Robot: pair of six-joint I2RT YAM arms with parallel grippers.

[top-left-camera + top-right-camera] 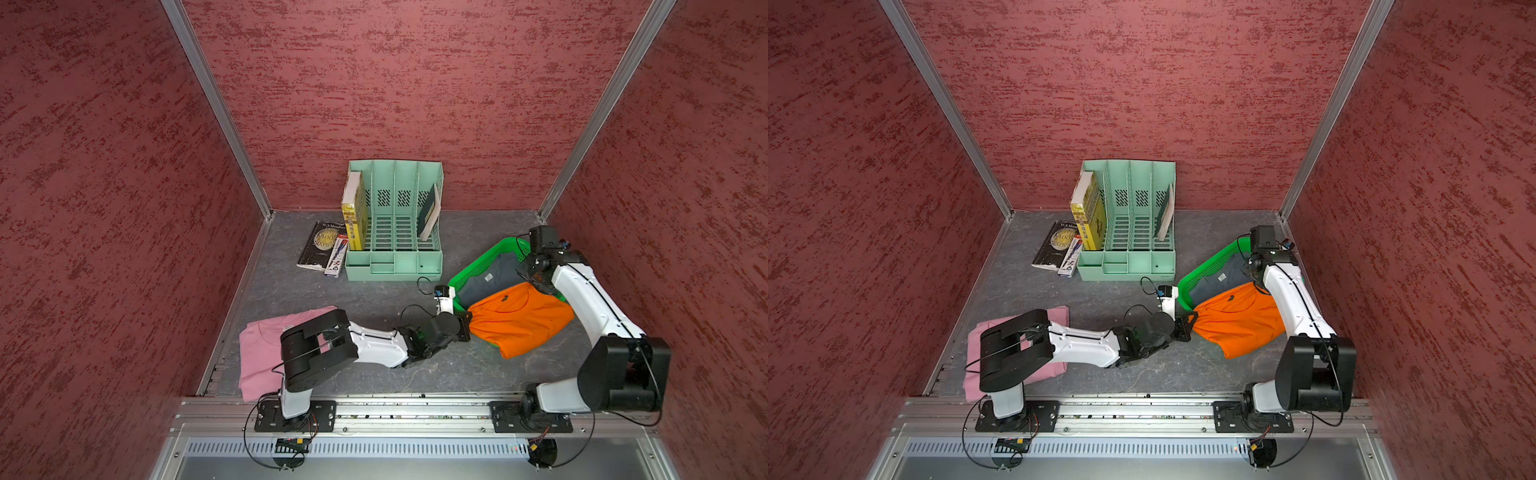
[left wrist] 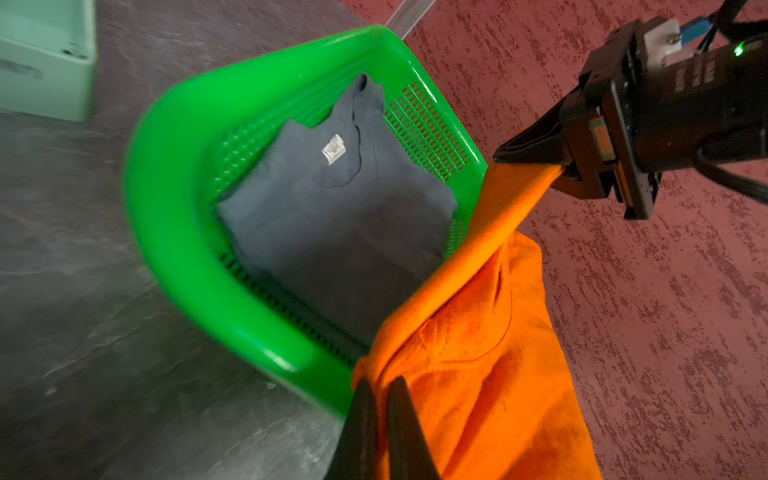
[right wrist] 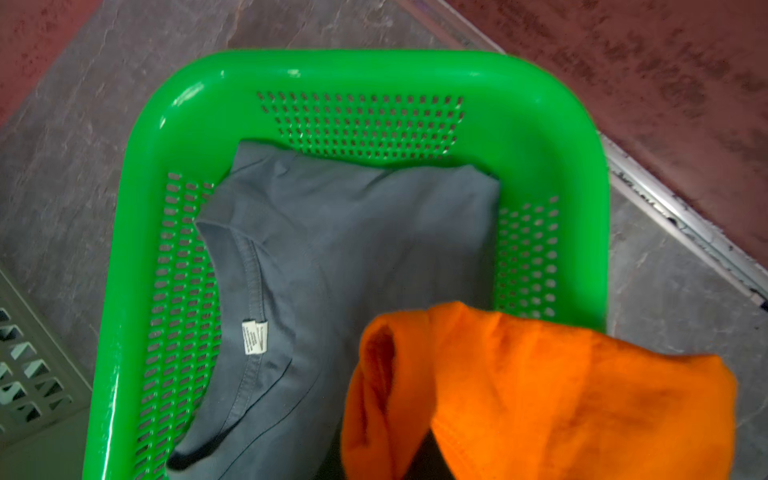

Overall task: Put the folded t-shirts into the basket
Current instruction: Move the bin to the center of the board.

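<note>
The orange t-shirt hangs stretched between both grippers, over the near end of the green basket. Its lower part drapes onto the table in front. My left gripper is shut on one corner of the orange cloth. My right gripper is shut on the opposite corner, above the basket's far-right rim. In the right wrist view the orange cloth hides the jaws. The grey-blue t-shirt lies folded inside the basket. The pink t-shirt lies at the front left, partly under my left arm.
A mint-green file organizer with books stands at the back middle. A dark book and a pen box lie to its left. The red right wall stands close behind the basket. A metal rail runs along the front edge.
</note>
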